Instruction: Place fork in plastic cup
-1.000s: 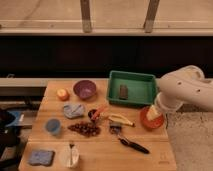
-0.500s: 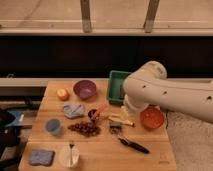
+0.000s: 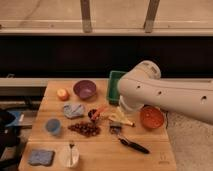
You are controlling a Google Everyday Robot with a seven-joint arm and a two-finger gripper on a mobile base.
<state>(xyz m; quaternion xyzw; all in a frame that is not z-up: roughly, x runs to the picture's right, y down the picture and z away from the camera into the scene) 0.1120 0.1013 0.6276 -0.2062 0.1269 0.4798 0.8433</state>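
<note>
The fork (image 3: 71,148) is a thin dark utensil lying across the white round cup (image 3: 69,156) near the table's front left. The light-blue plastic cup (image 3: 52,126) stands upright at the left, a little behind the fork. My big white arm (image 3: 160,95) reaches in from the right over the table's middle. Its end hangs around the banana, and my gripper (image 3: 125,106) sits there, mostly hidden by the arm. It is well to the right of both fork and cup.
On the wooden table (image 3: 100,155) are a purple bowl (image 3: 85,89), a green tray (image 3: 115,82) partly behind the arm, an orange bowl (image 3: 151,117), an orange fruit (image 3: 62,94), a grey cloth (image 3: 74,110), grapes (image 3: 84,129), a banana (image 3: 120,119), a black-handled utensil (image 3: 129,143) and a blue-grey sponge (image 3: 41,157).
My arm has swung from the table's right edge leftward over the middle, now covering most of the green tray. The fork, the cup and the other objects have not moved.
</note>
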